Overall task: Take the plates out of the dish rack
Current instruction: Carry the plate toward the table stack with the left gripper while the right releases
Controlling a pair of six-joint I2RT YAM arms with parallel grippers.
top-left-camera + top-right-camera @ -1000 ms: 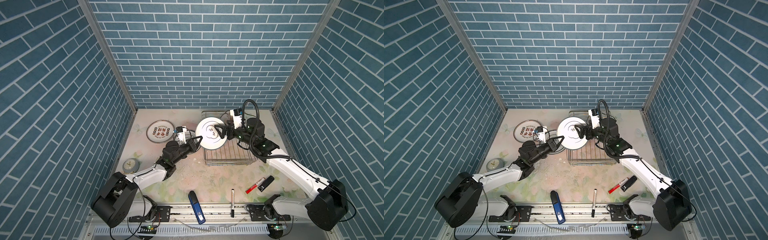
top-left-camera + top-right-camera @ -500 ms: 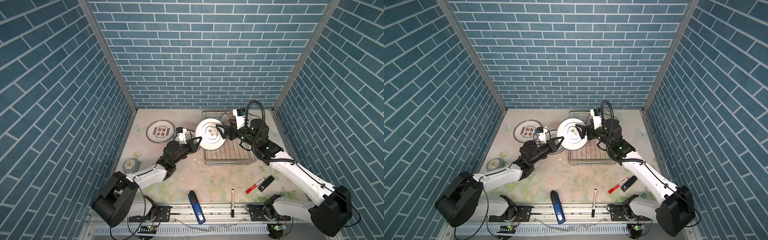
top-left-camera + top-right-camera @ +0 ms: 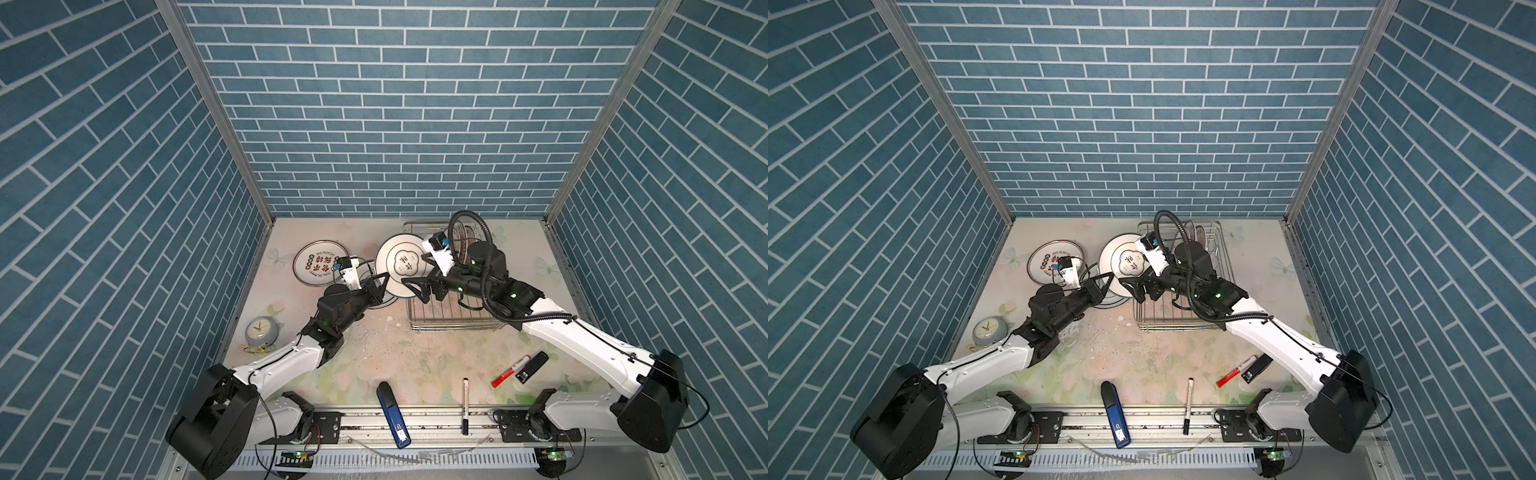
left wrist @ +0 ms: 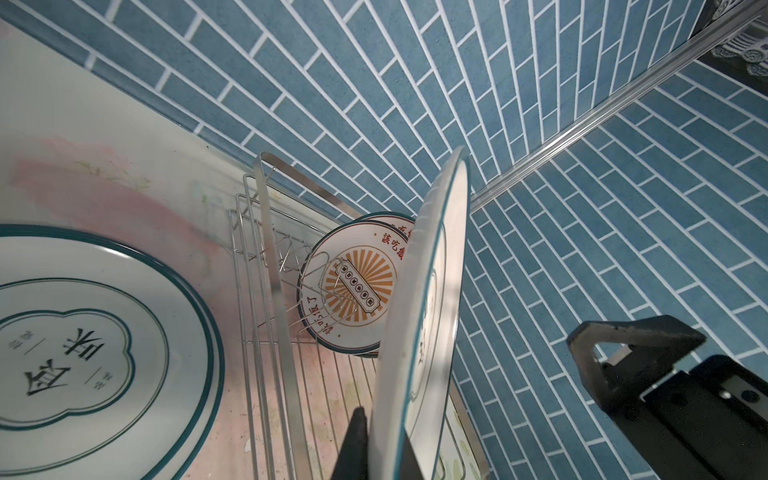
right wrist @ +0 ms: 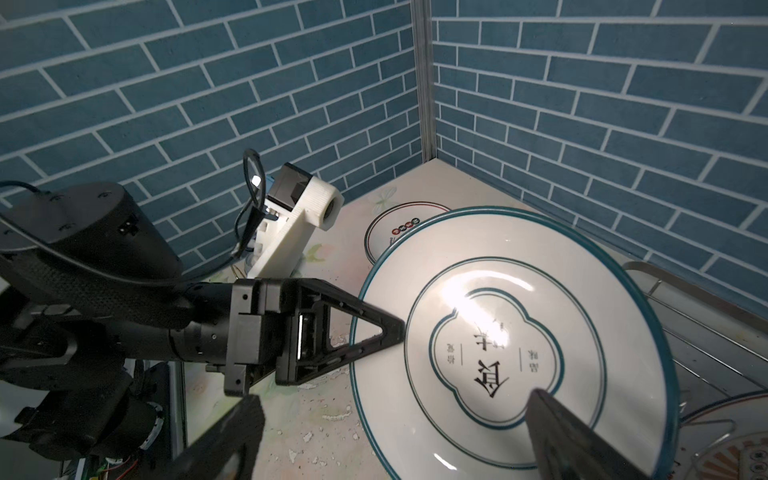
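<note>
My left claw [image 3: 384, 277] is clamped on the rim of the quatrefoil plate [image 3: 405, 266]. It holds the plate clear of the desk [image 3: 374, 353], just outside the left side of the dish rack [image 3: 453, 328]. The plate is tilted, its printed face slanting upwards. In the left wrist view I see it almost edge-on [image 4: 428, 332], with its printed face turned towards my right arm and its back towards my left.

My right claw [image 3: 419, 276] is spread wide and grips nothing. The one finger [image 4: 623, 353] that shows in the left wrist view stands apart from the plate's face. I cannot tell where the other finger lies.

The next move, as I judge it, is the left arm's alone. A second quatrefoil plate [image 4: 83, 353] lies flat on the desk beside the rack's left side, on the back side of the held plate and lower. So the held plate must tip from a slant to flat, face up, as it goes down onto that one.

Further towards the desk's far left corner lies a plate with red characters [image 3: 318, 264], also flat. The sunburst plate [image 4: 353, 291] leans among the prongs at the rack's far end with others behind it, and my right arm is the nearer one to those.
</note>
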